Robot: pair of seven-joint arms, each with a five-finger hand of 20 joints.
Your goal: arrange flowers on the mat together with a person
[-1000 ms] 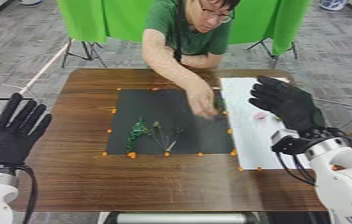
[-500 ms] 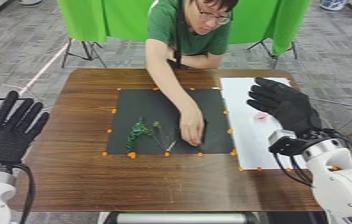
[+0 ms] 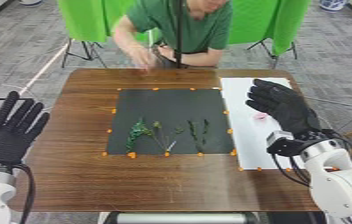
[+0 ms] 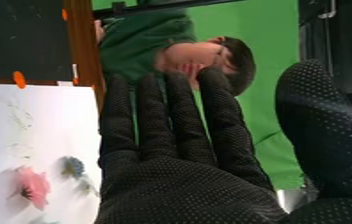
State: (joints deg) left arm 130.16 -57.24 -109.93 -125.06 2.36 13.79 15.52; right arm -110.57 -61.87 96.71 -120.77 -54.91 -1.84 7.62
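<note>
The two slim dark sprigs [image 3: 193, 134] lie side by side on the black mat [image 3: 159, 102], to the left of the right hand [image 3: 277, 102] and nearer the robot. They're thin and dark on dark, so I can't make out the plant or which end is the tip; their long axes run away from the robot, roughly along the mat's side edges. Farther left of that hand is a budded stem [image 3: 156, 127], buds toward the far side, its pale lower end slanting toward the robot. Beyond it, farther left again, a bushy green sprig [image 3: 136, 132] lies lengthwise the same way. Their leaves blur together.

Just beside the right hand, on its left in the head view, a pink flower [image 3: 261, 116] rests on the white sheet [image 3: 251, 145]; the hand and arm hide part of the sheet. In the wrist view I also see a blue flower [image 4: 73, 167] near the pink one, and faint greenery [image 4: 19, 117] too washed out to name. The right hand is wide open, fingers straight, thumb well out, holding nothing. Well apart from it, beside the brown table [image 3: 75, 185], the left hand [image 3: 8, 132] is open and empty too, its outer side cut off by the head view's edge.
</note>
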